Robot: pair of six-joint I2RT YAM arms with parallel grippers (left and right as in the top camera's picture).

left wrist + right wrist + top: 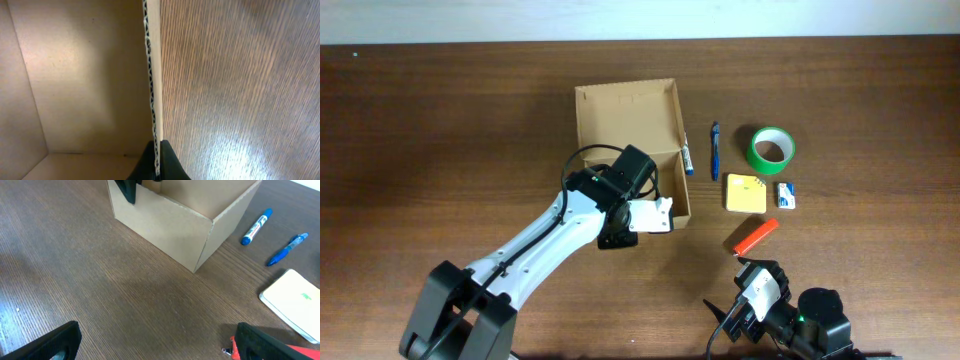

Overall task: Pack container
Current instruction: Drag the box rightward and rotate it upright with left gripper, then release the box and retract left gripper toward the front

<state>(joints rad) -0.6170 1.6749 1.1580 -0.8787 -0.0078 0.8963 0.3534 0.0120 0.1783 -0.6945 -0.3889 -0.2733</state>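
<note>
On wooden table (pixel 440 120), container (pixel 620 120), tan, open-topped

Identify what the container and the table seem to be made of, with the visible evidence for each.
Container: corrugated cardboard, matte tan; the left wrist view shows fluting along its cut edge. Table: dark brown wood or wood-look laminate, semi-gloss; streaky grain with a soft glare patch.

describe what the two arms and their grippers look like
The left arm has white link shells, black joints, a looping black cable and a small green light near the wrist. The right arm is mostly black, with a white wrist block and a green light. Both the left gripper and right gripper have black fingers.
</note>
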